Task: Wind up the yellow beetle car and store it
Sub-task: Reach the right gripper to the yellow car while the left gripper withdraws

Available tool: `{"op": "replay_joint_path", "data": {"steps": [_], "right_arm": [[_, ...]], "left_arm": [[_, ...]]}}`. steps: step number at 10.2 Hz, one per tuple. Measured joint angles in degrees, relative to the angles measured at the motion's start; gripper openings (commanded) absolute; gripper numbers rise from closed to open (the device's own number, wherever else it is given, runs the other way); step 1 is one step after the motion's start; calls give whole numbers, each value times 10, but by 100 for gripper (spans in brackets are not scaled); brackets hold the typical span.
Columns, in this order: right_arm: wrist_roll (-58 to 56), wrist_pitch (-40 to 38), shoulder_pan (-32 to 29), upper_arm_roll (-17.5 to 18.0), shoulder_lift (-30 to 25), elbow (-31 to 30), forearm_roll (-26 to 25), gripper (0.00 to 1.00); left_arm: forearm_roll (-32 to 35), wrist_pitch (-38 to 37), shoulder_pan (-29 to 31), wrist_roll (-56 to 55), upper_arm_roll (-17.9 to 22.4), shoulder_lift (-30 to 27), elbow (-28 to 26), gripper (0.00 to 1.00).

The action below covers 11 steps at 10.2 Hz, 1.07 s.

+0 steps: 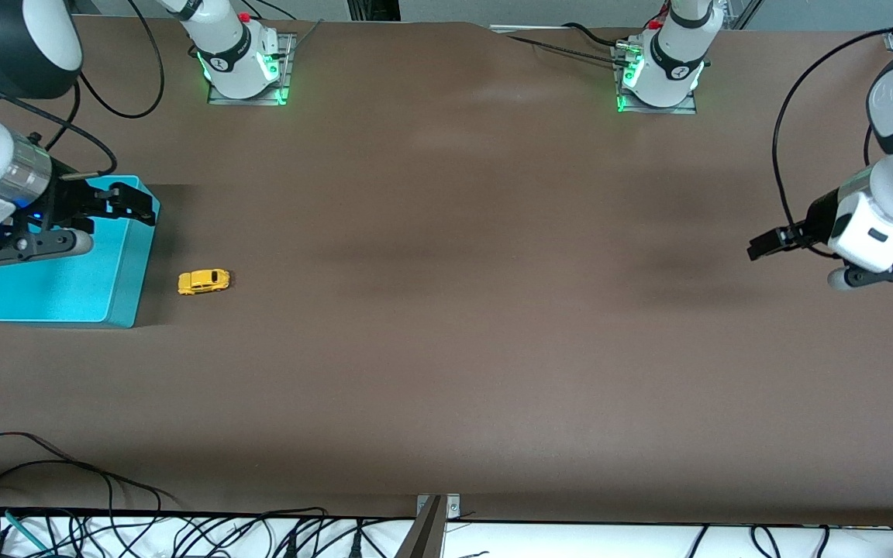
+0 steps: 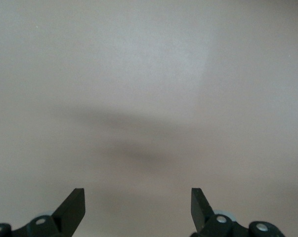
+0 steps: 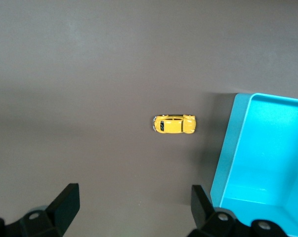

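while both arms hang above the brown table point(image 1: 446, 310), the right hand point(image 1: 125, 205) sits at the upper left of the frame, over the open teal plastic bin point(image 1: 67, 287), its black fingers point(image 3: 64, 202) spread apart and empty. just beside the bin, toward the left arm's end of the table and apart from its wall, the tiny bright yellow beetle car point(image 1: 203, 281) rests on its wheels, side-on to the front camera, in the left middle of the frame. at the right edge of the frame the left hand point(image 1: 764, 246) hovers over bare table, fingers point(image 2: 72, 207) apart, holding nothing, well apart from the car.
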Motion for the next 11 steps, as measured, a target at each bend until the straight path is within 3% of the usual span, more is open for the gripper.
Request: {"op": "replay_joint_path", "data": {"steps": [2, 6, 11], "right_arm": [[-44, 31, 1, 13, 18, -13, 0, 100], [-266, 117, -17, 16, 39, -93, 0, 100], [-582, 194, -58, 18, 94, -133, 0, 100]], "left_arm": [[0, 0, 3, 9, 4, -7, -8, 100], [0, -2, 5, 10, 6, -7, -9, 100], [0, -18, 5, 15, 6, -7, -10, 100]]}}
